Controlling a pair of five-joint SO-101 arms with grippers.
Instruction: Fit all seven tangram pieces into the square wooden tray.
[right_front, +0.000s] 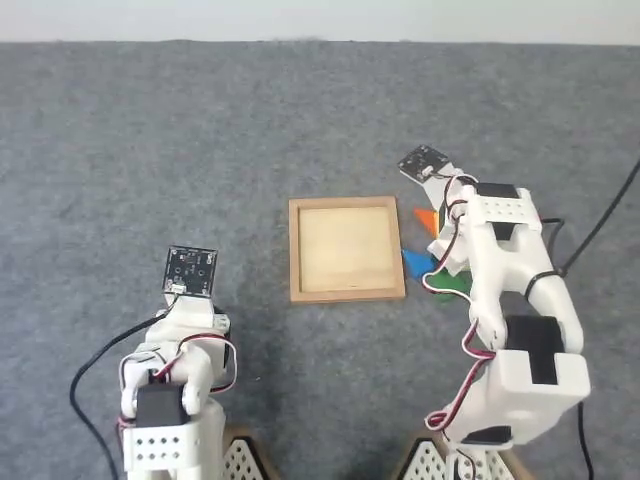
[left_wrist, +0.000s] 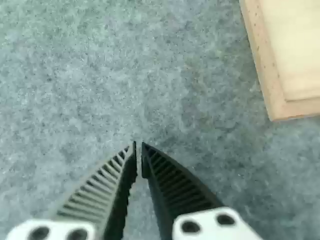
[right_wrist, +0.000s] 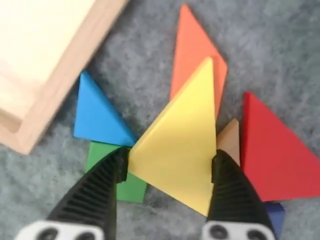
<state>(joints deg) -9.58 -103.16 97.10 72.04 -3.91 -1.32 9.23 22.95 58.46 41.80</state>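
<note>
Ribbed black fingers (right_wrist: 95, 195) of the right gripper (right_wrist: 170, 159) pinch the yellow triangle (right_wrist: 187, 120) by two of its edges, just beside the tray. The grey carpeted table (right_front: 150, 150) carries the square wooden tray (right_front: 296, 250) at its middle, and every piece in view lies off its right-hand side, none inside the rim. The yellow triangle, the largest piece showing, overlaps its neighbours. The red triangle (right_wrist: 275, 150) is next in size, then the orange piece (right_wrist: 192, 55), the blue triangle (right_wrist: 97, 117) near the tray's edge, the green piece (right_wrist: 132, 187), the brown piece (right_wrist: 230, 137) and a corner of a dark blue piece (right_wrist: 275, 215). The left gripper (left_wrist: 138, 146) hangs over bare carpet near a corner of the tray, its fingers pressed together on nothing.

The step in hand looks like carrying the yellow triangle to the tray. It would probably go best with a straight lift before any sideways travel, so the pieces beneath are not dragged. The triangle should stay level, and its square corner should seat into a tray corner, leaving room for the rest. A firm grip matters, as the slanted edges could slip.
</note>
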